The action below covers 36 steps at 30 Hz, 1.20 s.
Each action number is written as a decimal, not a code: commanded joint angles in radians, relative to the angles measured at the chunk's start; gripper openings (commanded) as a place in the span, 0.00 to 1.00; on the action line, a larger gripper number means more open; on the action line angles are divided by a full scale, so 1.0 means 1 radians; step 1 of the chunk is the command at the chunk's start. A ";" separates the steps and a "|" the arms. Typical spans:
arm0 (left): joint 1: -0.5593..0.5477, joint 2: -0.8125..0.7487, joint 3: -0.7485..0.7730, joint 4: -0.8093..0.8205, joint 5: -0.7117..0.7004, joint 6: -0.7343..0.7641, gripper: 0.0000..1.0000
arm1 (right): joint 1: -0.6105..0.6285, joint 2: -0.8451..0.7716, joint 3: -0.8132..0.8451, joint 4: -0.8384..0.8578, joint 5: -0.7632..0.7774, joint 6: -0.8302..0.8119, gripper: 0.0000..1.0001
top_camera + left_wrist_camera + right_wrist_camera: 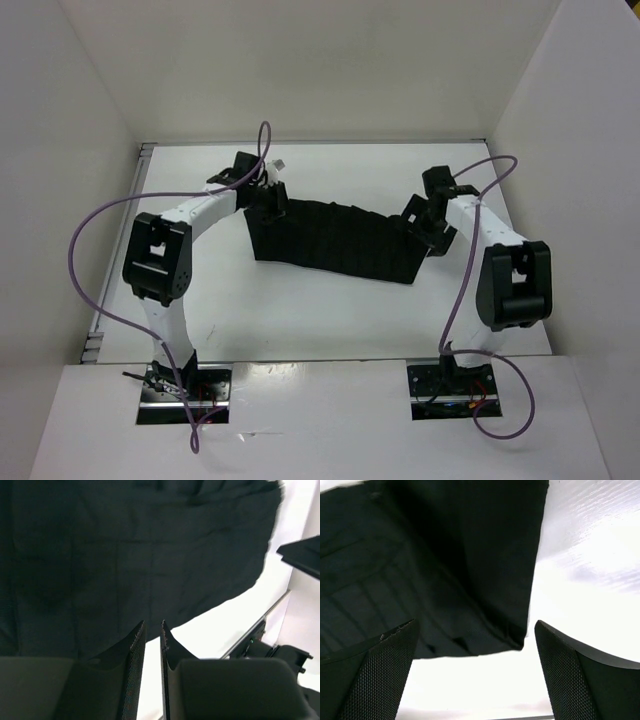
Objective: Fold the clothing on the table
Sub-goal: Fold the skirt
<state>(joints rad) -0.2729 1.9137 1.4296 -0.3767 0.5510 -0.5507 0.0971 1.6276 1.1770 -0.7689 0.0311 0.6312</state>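
White tabletop (330,320), white walls, and the black pleated skirt (335,240) lay flat toward the far side, stretched between both arms. Left gripper (152,626) had its jaws barely apart at the skirt's left end, nothing in them. Right gripper (475,625) gaped wide over the right corner, also empty. Risk imo: that narrow left gap could shove the pleats instead of pinching them, skewing the fold. No containers around.

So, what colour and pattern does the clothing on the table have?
The clothing is plain black with vertical pleat ridges; the left wrist view shows it best.
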 commanded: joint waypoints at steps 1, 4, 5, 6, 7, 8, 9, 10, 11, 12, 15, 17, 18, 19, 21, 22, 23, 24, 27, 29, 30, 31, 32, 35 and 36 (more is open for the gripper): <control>-0.005 0.008 0.043 0.001 0.059 0.014 0.24 | -0.023 0.054 -0.002 0.037 -0.065 0.001 1.00; -0.005 -0.001 0.043 0.001 0.059 0.014 0.24 | -0.053 0.104 -0.033 0.072 -0.118 0.001 0.97; -0.005 -0.001 0.043 0.001 0.059 0.014 0.24 | -0.080 0.113 -0.043 0.085 -0.131 0.001 0.95; -0.005 -0.010 0.043 0.001 0.050 0.014 0.24 | -0.095 0.133 -0.053 0.094 -0.131 0.001 0.92; -0.005 -0.010 0.032 -0.008 0.050 0.014 0.24 | -0.108 0.143 -0.065 0.094 -0.131 -0.010 0.86; -0.005 -0.010 0.032 -0.008 0.050 0.023 0.24 | -0.132 0.143 -0.065 0.103 -0.131 -0.024 0.84; -0.005 -0.019 0.022 -0.008 0.050 0.023 0.24 | -0.146 0.158 -0.076 0.103 -0.131 -0.033 0.81; -0.005 -0.019 0.022 -0.008 0.050 0.023 0.24 | -0.157 0.167 -0.088 0.117 -0.131 -0.044 0.75; -0.005 -0.019 0.011 -0.008 0.050 0.023 0.24 | -0.166 0.167 -0.088 0.117 -0.143 -0.044 0.73; -0.005 -0.028 0.011 -0.008 0.050 0.023 0.24 | -0.175 0.178 -0.097 0.132 -0.158 -0.044 0.71; -0.005 -0.028 0.011 -0.008 0.050 0.023 0.24 | -0.175 0.212 -0.108 0.170 -0.200 -0.053 0.53; -0.005 -0.028 0.011 -0.008 0.050 0.023 0.24 | -0.175 0.245 -0.108 0.190 -0.236 -0.062 0.35; -0.005 -0.028 0.011 -0.008 0.050 0.023 0.24 | -0.175 0.258 -0.117 0.200 -0.249 -0.062 0.28; -0.005 -0.028 0.011 -0.008 0.050 0.023 0.24 | -0.175 0.276 -0.117 0.218 -0.261 -0.062 0.20; -0.005 -0.039 0.002 -0.008 0.081 0.023 0.24 | -0.165 0.287 -0.117 0.227 -0.270 -0.074 0.00; -0.014 -0.048 0.002 -0.008 0.139 0.038 0.24 | -0.165 0.287 -0.117 0.238 -0.281 -0.083 0.00; -0.025 -0.048 0.002 -0.008 0.179 0.076 0.24 | -0.165 0.278 -0.117 0.238 -0.281 -0.084 0.00; -0.034 -0.039 0.002 -0.024 0.220 0.110 0.24 | -0.165 0.278 -0.106 0.238 -0.281 -0.084 0.00; -0.092 -0.018 0.043 -0.143 0.225 0.221 0.15 | -0.165 0.247 -0.086 0.229 -0.281 -0.093 0.00; -0.142 0.020 0.066 -0.180 0.162 0.260 0.09 | -0.165 0.235 -0.076 0.217 -0.290 -0.102 0.00; -0.156 0.037 0.081 -0.217 0.162 0.276 0.06 | -0.155 0.224 -0.067 0.217 -0.290 -0.102 0.00; -0.172 0.053 0.095 -0.217 0.162 0.276 0.04 | -0.155 0.224 -0.066 0.206 -0.290 -0.102 0.00; -0.201 0.064 0.107 -0.226 0.153 0.276 0.00 | -0.146 0.224 -0.056 0.206 -0.290 -0.102 0.00; -0.239 0.097 0.132 -0.226 0.107 0.267 0.00 | -0.137 0.215 -0.037 0.195 -0.300 -0.102 0.00; -0.258 0.108 0.158 -0.226 0.107 0.255 0.00 | -0.137 0.215 -0.037 0.195 -0.300 -0.102 0.00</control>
<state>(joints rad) -0.5110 1.9869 1.5291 -0.5671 0.6800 -0.3351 -0.0586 1.8427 1.1110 -0.5938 -0.2951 0.5514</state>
